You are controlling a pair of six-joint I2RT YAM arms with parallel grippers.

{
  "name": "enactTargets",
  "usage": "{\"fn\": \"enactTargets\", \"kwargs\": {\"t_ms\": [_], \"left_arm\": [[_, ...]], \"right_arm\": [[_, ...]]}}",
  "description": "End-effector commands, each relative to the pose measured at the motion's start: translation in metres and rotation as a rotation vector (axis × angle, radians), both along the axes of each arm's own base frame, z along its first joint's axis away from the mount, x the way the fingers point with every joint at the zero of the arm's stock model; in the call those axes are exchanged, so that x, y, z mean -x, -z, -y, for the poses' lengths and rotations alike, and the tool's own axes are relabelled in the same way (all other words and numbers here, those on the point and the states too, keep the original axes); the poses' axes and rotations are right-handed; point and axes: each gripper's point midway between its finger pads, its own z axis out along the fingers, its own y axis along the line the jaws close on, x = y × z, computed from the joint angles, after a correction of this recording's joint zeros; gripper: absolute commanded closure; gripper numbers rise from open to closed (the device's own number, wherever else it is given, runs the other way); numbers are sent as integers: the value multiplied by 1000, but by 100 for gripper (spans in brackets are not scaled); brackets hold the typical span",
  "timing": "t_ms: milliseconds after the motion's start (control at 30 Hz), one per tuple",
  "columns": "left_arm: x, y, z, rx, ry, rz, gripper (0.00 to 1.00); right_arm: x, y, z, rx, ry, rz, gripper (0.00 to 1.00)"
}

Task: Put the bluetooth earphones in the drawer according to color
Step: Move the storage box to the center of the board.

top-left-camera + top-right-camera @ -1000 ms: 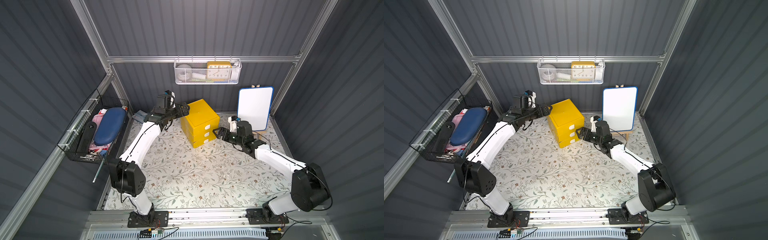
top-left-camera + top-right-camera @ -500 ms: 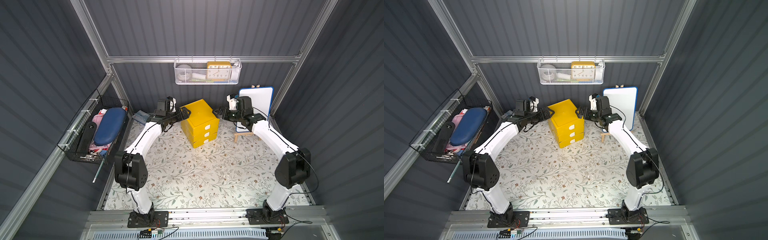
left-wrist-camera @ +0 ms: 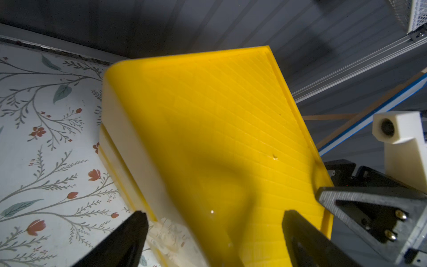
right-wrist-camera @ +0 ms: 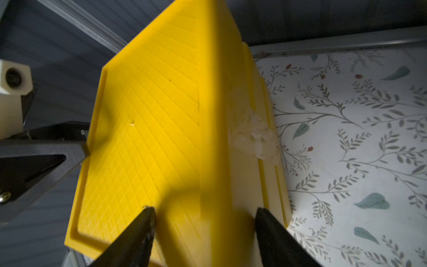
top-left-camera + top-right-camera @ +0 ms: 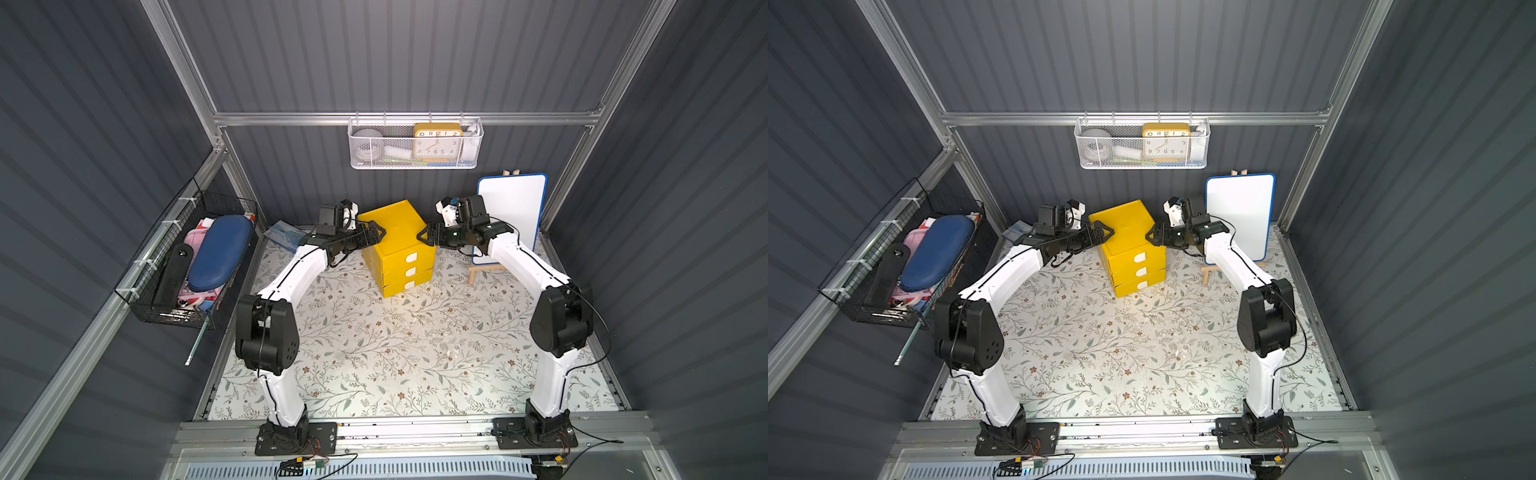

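drawer (image 5: 398, 227) between left gripper (image 5: 379, 235), right gripper (image 5: 420, 240)

A bright yellow plastic drawer unit (image 5: 395, 232) stands upright on the flower-patterned table (image 5: 395, 353), near the back wall (image 5: 291, 174) and about midway across. It is turned at an angle, so its front faces the near right corner. Three drawers (image 5: 409, 271) are stacked in it, all pushed shut, each with a small white tab (image 5: 410, 257) on its front. Both wrist views show its flat top (image 3: 208, 138) close up: a fine diamond grid pattern with a low raised rim around it.
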Motion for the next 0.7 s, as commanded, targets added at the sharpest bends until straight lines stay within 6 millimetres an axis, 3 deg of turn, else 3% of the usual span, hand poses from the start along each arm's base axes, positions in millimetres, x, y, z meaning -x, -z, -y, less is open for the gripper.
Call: {"fn": "enactTargets", "kwargs": {"t_ms": [0, 267, 367, 533, 667], "left_arm": [[9, 9, 10, 18, 92, 14, 11], [65, 3, 22, 34, 156, 20, 17], [93, 9, 26, 46, 172, 8, 18], [138, 5, 42, 39, 207, 0, 18], [165, 5, 36, 50, 191, -13, 18]], "right_arm": [[45, 8, -20, 2, -87, -63, 30], [99, 2, -19, -4, -100, -42, 32], [120, 6, -14, -3, -90, -51, 32], [151, 23, 1, 15, -58, -79, 32], [175, 28, 18, 28, -20, -73, 31]]}}
